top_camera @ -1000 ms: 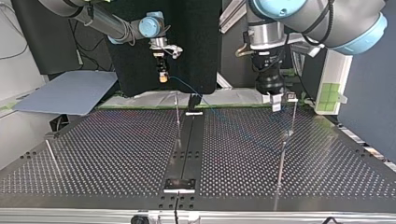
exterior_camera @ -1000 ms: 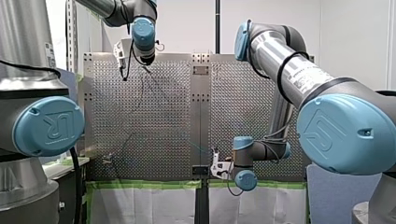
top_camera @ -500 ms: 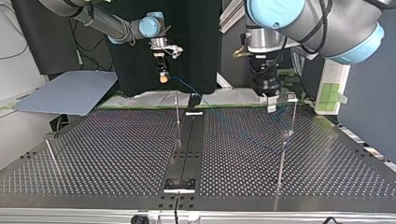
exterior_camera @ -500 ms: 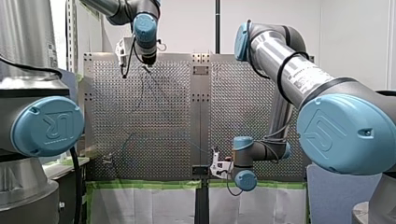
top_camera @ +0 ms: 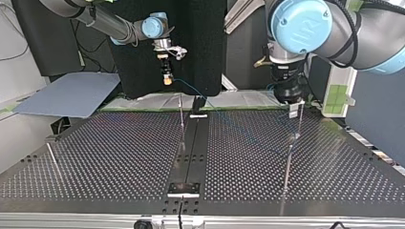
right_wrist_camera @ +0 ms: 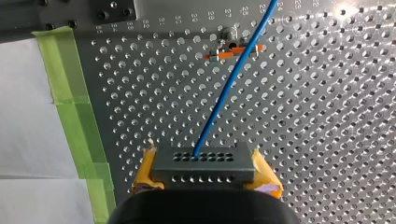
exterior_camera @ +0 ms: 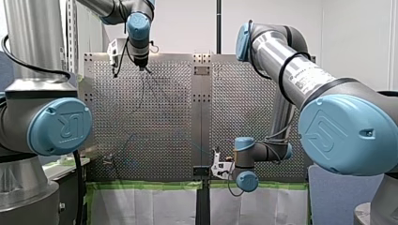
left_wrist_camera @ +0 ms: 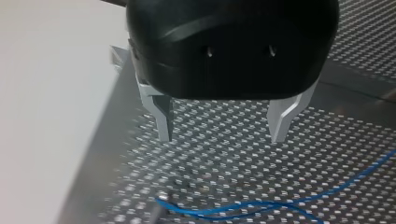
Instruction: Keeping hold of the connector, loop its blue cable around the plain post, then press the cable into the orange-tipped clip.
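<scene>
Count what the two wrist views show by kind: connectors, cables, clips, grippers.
connector: 1
blue cable: 1, seen in both wrist views
orange-tipped clip: 1
grippers: 2, my left gripper open, my right gripper shut on the connector
Total: 5

A thin post [top_camera: 298,122] stands just beside my left tool [top_camera: 293,113], with the blue cable [left_wrist_camera: 275,203] crossing the table [top_camera: 119,157] beneath.
</scene>
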Robot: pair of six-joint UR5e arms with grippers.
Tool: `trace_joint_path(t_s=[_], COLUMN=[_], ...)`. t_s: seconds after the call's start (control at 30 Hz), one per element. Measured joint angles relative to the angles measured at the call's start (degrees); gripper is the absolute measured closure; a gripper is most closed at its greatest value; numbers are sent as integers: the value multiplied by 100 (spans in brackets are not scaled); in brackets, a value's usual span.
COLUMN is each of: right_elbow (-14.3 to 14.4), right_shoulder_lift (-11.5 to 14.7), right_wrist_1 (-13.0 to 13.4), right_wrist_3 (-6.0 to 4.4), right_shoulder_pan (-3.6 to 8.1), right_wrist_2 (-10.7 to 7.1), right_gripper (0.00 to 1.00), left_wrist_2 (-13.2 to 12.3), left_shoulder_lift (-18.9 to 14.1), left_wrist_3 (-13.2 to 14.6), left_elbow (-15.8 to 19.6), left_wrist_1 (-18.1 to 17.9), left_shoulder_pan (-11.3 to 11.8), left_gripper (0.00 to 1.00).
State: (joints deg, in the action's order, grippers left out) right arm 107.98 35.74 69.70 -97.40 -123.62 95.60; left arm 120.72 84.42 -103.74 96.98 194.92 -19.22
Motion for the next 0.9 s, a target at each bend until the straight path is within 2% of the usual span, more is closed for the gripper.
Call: trace_joint_path(t_s=[0.2, 0.47, 0.73, 0.9], right_elbow=[0, 0, -2, -1], right_shoulder_lift=[-6, -51, -183, -192], right_wrist_1=[16, 46, 149, 178], right_wrist_3=[-6, -5, -47, -33], right_shoulder_pan=[1, 8, 36, 42], right_wrist_2=[-21, -26, -31, -16], right_gripper=[100, 100, 100, 100], left_wrist_2=[-324, -787, -1217, -1508], left_shoulder_lift=[114, 124, 167, 203], left_wrist_3=[-200, -643, -967, -1043], left_elbow=[-154, -596, -840, -848], left_wrist_1=[321, 472, 349, 330], left_shoulder_pan=[139, 322, 512, 779], left_gripper=[0, 0, 0, 0])
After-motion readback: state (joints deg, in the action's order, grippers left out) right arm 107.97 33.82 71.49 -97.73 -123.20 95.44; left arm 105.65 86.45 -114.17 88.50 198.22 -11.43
